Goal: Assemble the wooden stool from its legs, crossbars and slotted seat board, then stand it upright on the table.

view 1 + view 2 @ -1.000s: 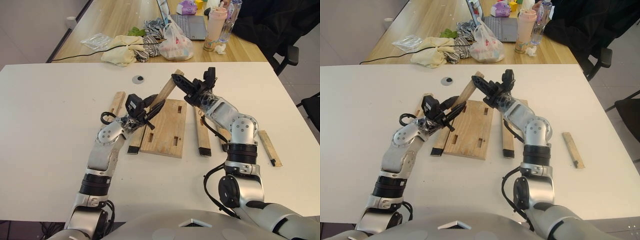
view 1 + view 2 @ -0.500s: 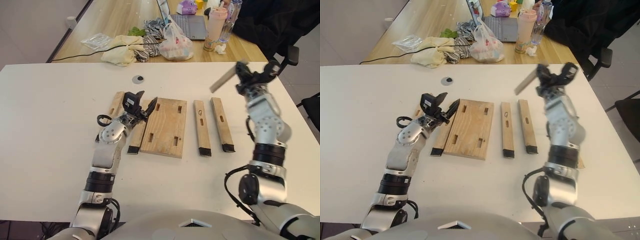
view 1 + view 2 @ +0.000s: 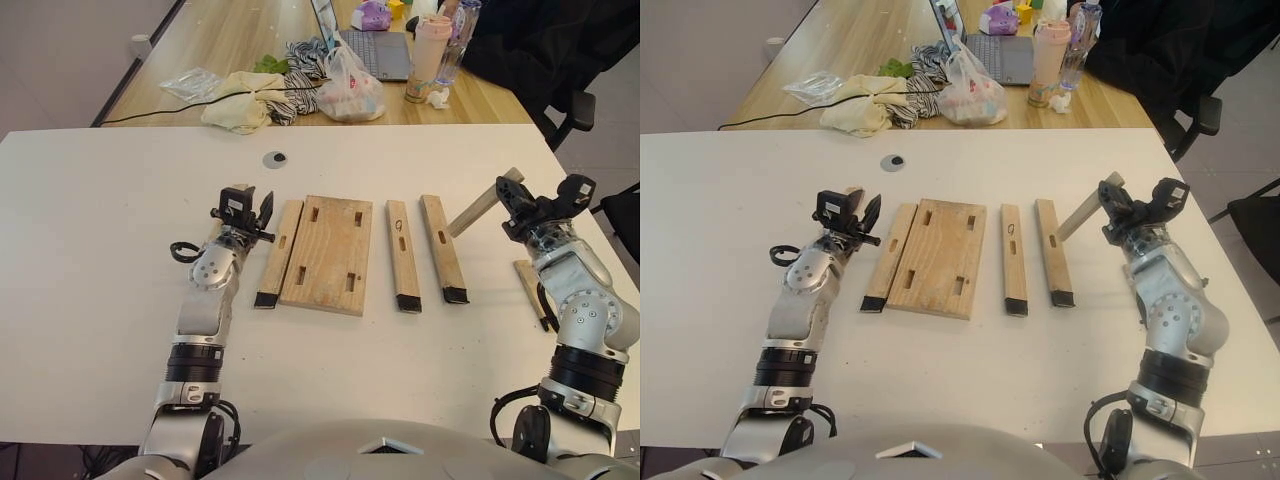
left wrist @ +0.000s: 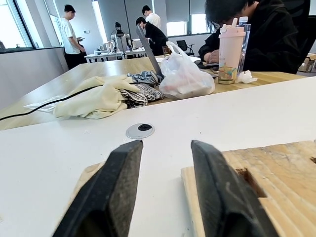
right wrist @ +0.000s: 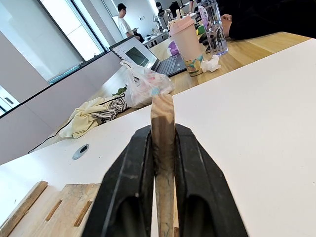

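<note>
Table (image 3: 100,260) w/ seat board (image 3: 328,250) flat at ctr; legs (image 3: 403,255) flat at its 3 & 9 o'clock. Crossbar (image 3: 478,210) raised off table, clamped by R gripper (image 5: 163,129), farther out at 3. L gripper (image 4: 165,145) at board's 10, fingers partly open.

Beyond the white table (image 3: 90,230), a long wooden desk (image 3: 225,35) cluttered with laptop (image 3: 378,50), pink tumbler (image 3: 430,48), plastic bag (image 3: 350,90) and crumpled cloths (image 3: 245,100). Black office chair (image 3: 578,108) at right. Grey wall (image 3: 60,50) left. Bright tall windows (image 5: 74,34) beyond.
</note>
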Available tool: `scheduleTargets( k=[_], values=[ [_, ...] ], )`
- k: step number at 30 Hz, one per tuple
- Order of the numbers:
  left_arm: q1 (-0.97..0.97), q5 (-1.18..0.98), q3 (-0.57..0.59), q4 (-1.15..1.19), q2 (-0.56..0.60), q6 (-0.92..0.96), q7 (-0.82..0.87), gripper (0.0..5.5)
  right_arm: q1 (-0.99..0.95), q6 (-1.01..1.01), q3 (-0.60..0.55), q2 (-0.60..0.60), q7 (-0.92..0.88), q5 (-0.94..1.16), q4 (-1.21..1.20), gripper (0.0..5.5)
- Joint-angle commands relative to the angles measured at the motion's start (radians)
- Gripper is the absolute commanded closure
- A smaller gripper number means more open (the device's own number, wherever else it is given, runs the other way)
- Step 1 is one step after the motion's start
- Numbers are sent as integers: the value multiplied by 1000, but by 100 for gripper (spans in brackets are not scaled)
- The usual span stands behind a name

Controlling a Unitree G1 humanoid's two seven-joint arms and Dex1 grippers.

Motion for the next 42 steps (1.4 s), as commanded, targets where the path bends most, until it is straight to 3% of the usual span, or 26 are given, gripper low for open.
scheduleTargets(
  k=[1, 13, 18, 24, 33, 38, 42],
  values=[
    [-4, 3, 3, 13, -2, -3, 3, 373, 1, -2, 6, 4, 7, -5, 34, 512],
    [-12, 24, -13, 70, -8, -24, -1, 373, -3, -175, 77, 6, 23, -143, 237, 512],
    [-18, 26, -20, 89, -10, -30, -5, 373, 59, -384, 221, 44, 13, -335, 246, 512],
    [-42, 25, -18, 114, 2, -34, -18, 373, 152, -719, 266, 102, -33, -494, 488, 512],
    [-27, 27, -13, 106, -8, -36, -2, 373, 149, -702, 335, 24, 48, -543, 583, 512],
    [6, 30, -9, 92, -34, -46, 37, 373, 134, -630, 328, -39, 70, -547, 567, 402],
    [60, 34, 4, 62, -69, -63, 89, 373, 119, -366, 360, -164, 199, -511, 359, 324]
  ],
)
